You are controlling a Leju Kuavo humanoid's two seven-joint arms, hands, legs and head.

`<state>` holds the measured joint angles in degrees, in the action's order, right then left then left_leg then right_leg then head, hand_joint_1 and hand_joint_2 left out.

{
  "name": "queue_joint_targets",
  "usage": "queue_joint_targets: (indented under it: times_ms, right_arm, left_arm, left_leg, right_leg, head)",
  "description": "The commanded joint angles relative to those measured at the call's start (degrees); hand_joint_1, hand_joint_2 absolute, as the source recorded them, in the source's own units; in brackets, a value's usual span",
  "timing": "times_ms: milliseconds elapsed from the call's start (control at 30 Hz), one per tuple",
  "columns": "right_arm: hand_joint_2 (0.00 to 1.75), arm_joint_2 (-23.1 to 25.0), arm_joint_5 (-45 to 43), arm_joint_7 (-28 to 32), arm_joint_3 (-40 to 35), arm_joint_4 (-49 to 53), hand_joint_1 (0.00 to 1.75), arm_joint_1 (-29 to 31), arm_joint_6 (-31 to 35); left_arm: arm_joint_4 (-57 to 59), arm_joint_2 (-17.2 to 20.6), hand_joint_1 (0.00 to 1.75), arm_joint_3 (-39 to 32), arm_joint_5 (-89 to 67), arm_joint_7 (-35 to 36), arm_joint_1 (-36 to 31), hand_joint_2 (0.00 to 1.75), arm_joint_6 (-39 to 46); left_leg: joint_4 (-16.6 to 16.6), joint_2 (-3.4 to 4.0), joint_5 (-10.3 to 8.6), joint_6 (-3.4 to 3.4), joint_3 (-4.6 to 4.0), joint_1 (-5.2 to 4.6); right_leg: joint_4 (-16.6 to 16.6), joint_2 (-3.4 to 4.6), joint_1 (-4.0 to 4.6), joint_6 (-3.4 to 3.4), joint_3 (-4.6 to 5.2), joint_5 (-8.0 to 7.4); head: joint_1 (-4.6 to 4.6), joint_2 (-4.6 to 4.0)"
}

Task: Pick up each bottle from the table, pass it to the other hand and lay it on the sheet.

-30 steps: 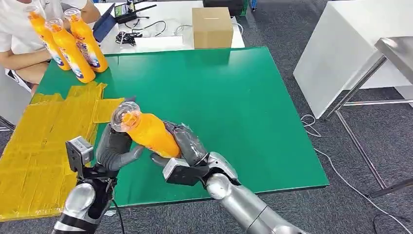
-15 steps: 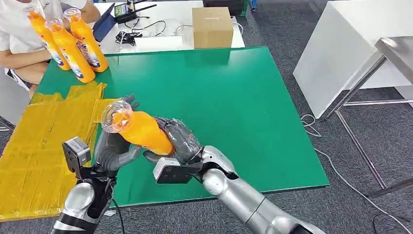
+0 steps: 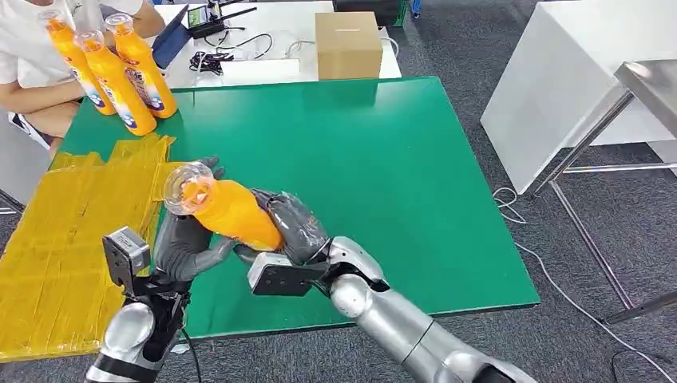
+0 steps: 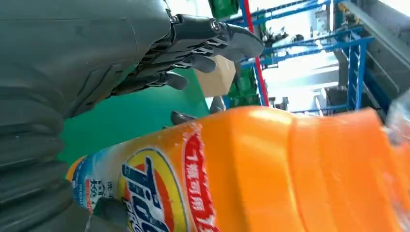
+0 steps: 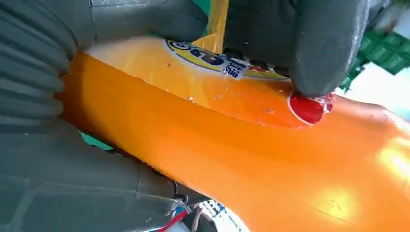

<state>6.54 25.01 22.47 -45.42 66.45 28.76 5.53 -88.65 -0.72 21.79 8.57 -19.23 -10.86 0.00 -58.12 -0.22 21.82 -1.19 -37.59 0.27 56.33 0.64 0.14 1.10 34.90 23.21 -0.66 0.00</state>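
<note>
An orange bottle (image 3: 227, 211) with a clear cap hangs tilted above the table's near left part. My right hand (image 3: 291, 227) grips its lower body; its thumb (image 5: 324, 43) and fingers wrap the bottle (image 5: 251, 164). My left hand (image 3: 182, 243) lies spread against the bottle's neck end. Its fingers (image 4: 203, 38) stretch out straight, apart from the bottle (image 4: 270, 179), and do not close on it. The yellow sheet (image 3: 72, 231) covers the table's left side, just beyond the left hand.
Three more orange bottles (image 3: 120, 76) stand at the green table's (image 3: 383, 175) far left corner, next to a seated person (image 3: 32, 72). A cardboard box (image 3: 347, 44) and cables lie on a white table behind. White furniture stands to the right.
My right hand has carried the bottle a little leftward, towards the sheet and against my left hand. The left hand stays spread.
</note>
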Motion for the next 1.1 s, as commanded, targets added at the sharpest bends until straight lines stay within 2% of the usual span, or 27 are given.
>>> queue_joint_targets:
  times_ms: [33,100,200,367,533,667,767,867,1000,1100]
  right_arm:
    - [1.75,0.34,4.50,-5.10,-5.56,-8.73,1.75,4.99,-0.15]
    - [1.75,0.78,5.30,-6.16,-5.55,-10.20,1.75,5.57,0.02]
    - [1.75,1.83,9.93,-9.73,-5.31,-13.57,1.75,6.58,5.17]
    - [1.75,3.71,15.01,-12.84,-4.90,-17.52,1.75,7.00,9.68]
    - [1.75,4.65,15.00,-12.18,-3.95,-18.96,1.75,6.80,9.57]
    - [1.75,4.99,14.80,-10.86,-3.08,-16.39,1.75,5.55,10.34]
    - [1.75,4.84,14.91,-10.84,-3.18,-14.75,1.75,5.05,10.08]
    - [1.75,4.55,15.35,-10.06,-4.11,-12.67,1.75,4.16,9.91]
    - [1.75,3.54,15.25,-9.67,-4.70,-10.19,1.75,2.92,9.59]
    - [1.75,2.56,14.98,-9.56,-4.47,-8.15,1.75,2.03,9.62]
  left_arm:
    - [-3.53,1.21,0.00,1.89,-2.13,-0.48,0.53,1.75,0.74]
    - [-4.47,1.15,0.00,2.10,-2.96,-0.39,1.02,1.75,0.96]
    - [-5.15,0.88,0.00,2.72,-4.21,0.26,1.43,1.75,1.00]
    - [-4.31,0.19,0.00,3.97,-5.01,1.26,1.12,1.75,0.40]
    - [-3.53,-0.04,0.00,4.90,-5.05,1.58,0.56,1.75,-0.21]
    - [-0.96,-0.64,0.00,5.60,-4.44,2.74,-0.23,1.75,-1.23]
    - [0.25,-0.92,0.00,5.92,-4.47,2.70,-0.67,1.75,-1.22]
    - [1.65,-1.09,0.00,6.14,-4.77,2.81,-1.54,1.75,-1.03]
    - [1.30,0.15,0.00,4.80,-5.95,2.38,-2.35,1.75,0.06]
    - [-0.33,0.31,0.00,0.79,-6.09,1.26,-2.00,1.75,2.52]
  left_leg:
    - [0.03,0.04,0.06,0.03,0.14,0.00]
    - [0.01,0.07,0.10,0.03,0.21,0.00]
    - [0.01,0.10,0.10,0.04,0.19,-0.01]
    - [0.02,0.04,0.15,0.04,0.34,-0.01]
    - [0.02,-0.04,0.08,0.03,0.20,0.00]
    - [0.01,-0.08,0.14,0.04,0.32,0.00]
    - [0.03,-0.08,0.02,0.01,0.10,-0.02]
    - [0.02,-0.08,0.14,0.05,0.35,-0.02]
    - [0.02,-0.12,0.10,0.04,0.25,-0.01]
    - [0.01,-0.07,0.12,0.04,0.26,-0.01]
  right_leg:
    - [-0.03,0.01,0.00,0.01,-0.13,0.04]
    - [-0.02,0.02,0.00,0.02,-0.20,0.08]
    - [0.00,0.05,-0.01,0.02,-0.18,0.08]
    - [-0.02,-0.01,-0.01,0.03,-0.34,0.13]
    - [-0.02,-0.08,0.00,0.02,-0.21,0.10]
    - [-0.02,-0.14,0.00,0.03,-0.34,0.17]
    - [-0.01,-0.11,-0.03,0.02,-0.09,0.06]
    - [-0.02,-0.15,-0.02,0.03,-0.36,0.18]
    - [-0.01,-0.17,-0.01,0.02,-0.26,0.15]
    - [0.01,-0.13,-0.01,0.01,-0.25,0.15]
  head:
    - [0.02,0.00]
    - [0.00,0.00]
    - [0.02,0.00]
    - [0.00,0.00]
    - [0.02,0.00]
    - [0.00,0.00]
    - [0.02,0.00]
    - [0.02,0.00]
    - [0.02,0.00]
    - [0.02,0.00]
